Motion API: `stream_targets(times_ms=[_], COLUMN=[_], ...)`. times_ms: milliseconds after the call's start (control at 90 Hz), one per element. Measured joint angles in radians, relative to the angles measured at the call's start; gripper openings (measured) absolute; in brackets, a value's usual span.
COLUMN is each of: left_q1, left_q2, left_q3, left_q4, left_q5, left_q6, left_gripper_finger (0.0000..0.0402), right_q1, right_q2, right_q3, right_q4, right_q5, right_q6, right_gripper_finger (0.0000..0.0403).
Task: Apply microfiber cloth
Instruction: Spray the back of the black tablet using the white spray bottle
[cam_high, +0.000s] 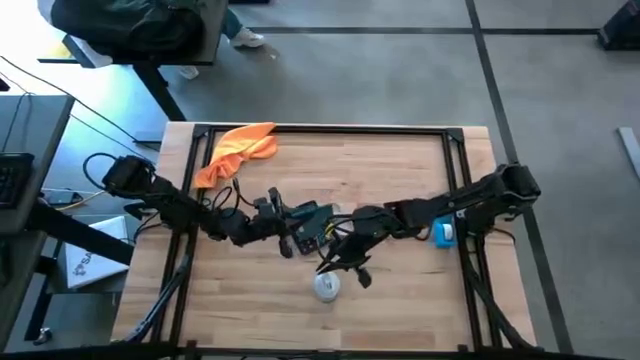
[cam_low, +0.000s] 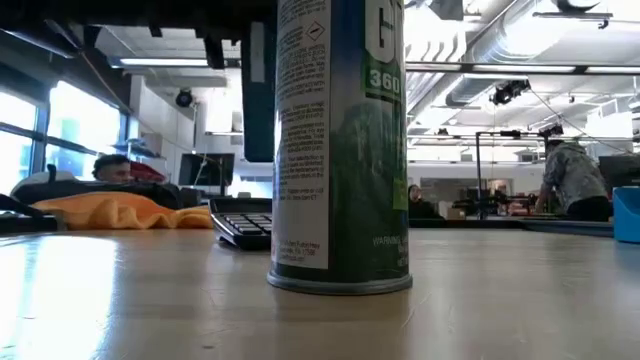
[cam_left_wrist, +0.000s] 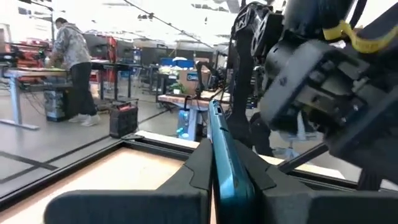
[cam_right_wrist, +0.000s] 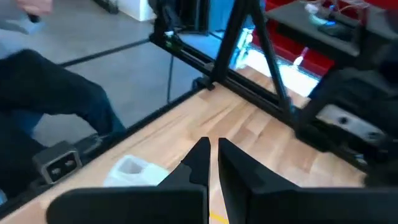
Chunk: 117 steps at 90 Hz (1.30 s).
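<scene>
orange cloth (cam_high: 237, 151) well off toward the far left corner, nearer the left gripper (cam_high: 290, 236) clamped on a teal calculator (cam_high: 312, 222); right gripper (cam_high: 345, 262) nearly closed, empty

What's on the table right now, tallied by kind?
Bright orange microfiber cloth: 1
Tall green-and-white spray can: 1
Black calculator: 1
Small blue object: 1
Total: 4
</scene>
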Motion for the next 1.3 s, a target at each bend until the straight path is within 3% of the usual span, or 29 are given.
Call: stream_targets(times_ms=[167, 411, 1300], left_q1=[-0.025, -0.035, -0.034], left_q2=[0.0, 0.0, 0.0], left_q3=[0.0, 0.0, 0.0], left_q4=[0.02, 0.029, 0.028], left_q5=[-0.027, -0.027, -0.025], left_q6=[0.021, 0.028, 0.025], left_gripper_finger=[0.0012, 0.0012, 0.0012], right_q1=[0.004, 0.004, 0.028], right_q2=[0.005, 0.006, 0.005], right_q3=[-0.025, -0.145, -0.142], right_q4=[0.024, 0.251, 0.181], right_q5=[0.036, 0.043, 0.121], right_q6=[0.003, 0.061, 0.061], right_gripper_finger=[0.0, 0.0, 0.0])
